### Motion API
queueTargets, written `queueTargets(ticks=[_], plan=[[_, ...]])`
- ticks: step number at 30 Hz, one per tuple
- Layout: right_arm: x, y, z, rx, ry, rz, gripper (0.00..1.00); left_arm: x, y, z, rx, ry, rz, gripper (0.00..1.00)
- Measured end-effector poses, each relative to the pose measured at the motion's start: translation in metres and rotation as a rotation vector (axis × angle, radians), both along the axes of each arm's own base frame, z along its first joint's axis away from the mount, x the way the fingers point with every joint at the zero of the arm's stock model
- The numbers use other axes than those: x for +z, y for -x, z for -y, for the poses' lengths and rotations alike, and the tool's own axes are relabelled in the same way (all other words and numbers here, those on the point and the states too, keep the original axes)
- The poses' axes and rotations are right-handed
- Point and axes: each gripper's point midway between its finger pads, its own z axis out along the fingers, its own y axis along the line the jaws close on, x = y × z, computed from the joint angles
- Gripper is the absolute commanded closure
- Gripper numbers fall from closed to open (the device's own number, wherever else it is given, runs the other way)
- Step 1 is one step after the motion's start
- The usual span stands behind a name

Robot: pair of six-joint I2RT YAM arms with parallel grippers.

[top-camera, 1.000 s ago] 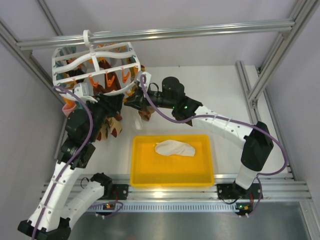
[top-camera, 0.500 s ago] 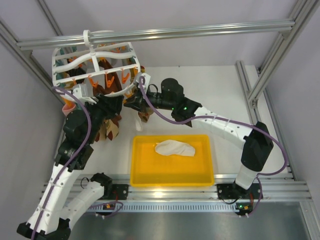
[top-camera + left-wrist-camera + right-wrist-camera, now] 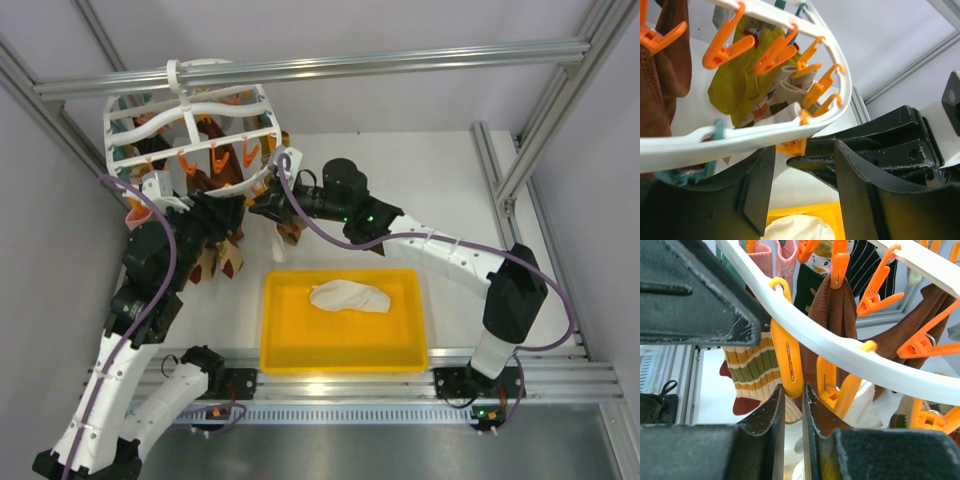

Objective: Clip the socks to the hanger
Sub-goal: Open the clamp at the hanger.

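The hanger (image 3: 700,142) hangs from the rail at the far left, already carrying brown, striped and patterned socks. Both grippers meet under the hanger's near rim. The left gripper (image 3: 800,175) is spread wide, both fingers on the near side of that rim, and it holds nothing. The right gripper (image 3: 793,395) is pinched almost shut on the end of an orange clip (image 3: 788,362) on the same rim. Pale fabric shows in the slit between its fingers, and a cream sock (image 3: 862,410) bunches right beside it under the rim. The other cream sock (image 3: 350,296) lies in a yellow tray (image 3: 345,355), nearer the arm bases than the hanger.
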Motion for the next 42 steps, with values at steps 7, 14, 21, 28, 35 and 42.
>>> queueTargets(ticks=[7,14,21,28,35,42], plan=[[0.013,0.000,0.001,-0.003,-0.040,0.021,1.00,-0.017,0.004,-0.003,0.010,-0.003,-0.071,0.35],[0.013,0.001,0.002,-0.003,-0.041,0.022,1.00,-0.016,0.002,-0.006,0.029,0.001,-0.064,0.34],[0.012,0.002,0.003,-0.003,-0.041,0.021,1.00,-0.004,-0.002,-0.004,0.028,0.025,-0.006,0.34],[0.013,0.004,0.002,0.002,-0.046,0.024,1.00,-0.001,-0.011,-0.003,0.041,0.054,0.007,0.38],[0.012,0.006,0.003,0.003,-0.047,0.026,1.00,-0.003,-0.014,-0.004,0.060,0.066,-0.004,0.43],[0.010,0.006,0.003,0.005,-0.045,0.025,1.00,-0.002,-0.014,0.000,0.044,0.084,-0.006,0.60]])
